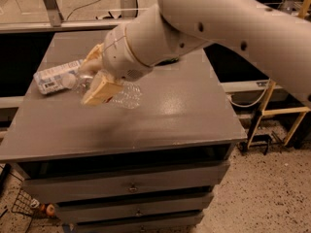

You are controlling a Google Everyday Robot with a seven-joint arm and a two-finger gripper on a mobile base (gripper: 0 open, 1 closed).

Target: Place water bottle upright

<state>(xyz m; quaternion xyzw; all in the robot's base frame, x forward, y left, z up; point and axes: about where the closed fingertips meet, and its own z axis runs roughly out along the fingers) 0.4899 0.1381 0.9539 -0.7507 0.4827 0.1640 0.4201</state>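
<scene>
The water bottle (127, 94) is clear ribbed plastic and is held on its side in my gripper above the left part of the grey cabinet top (184, 106). Its white cap (69, 80) points left. My gripper (97, 79) is closed on the bottle's neck end and hides its middle and label band. The white arm reaches in from the upper right and covers the back of the top.
A second bottle with a large white-and-blue label (52, 76) lies on its side just left of the gripper, close to the cap. The cabinet has drawers (131, 186) below. A metal frame (272, 115) stands on the floor at the right.
</scene>
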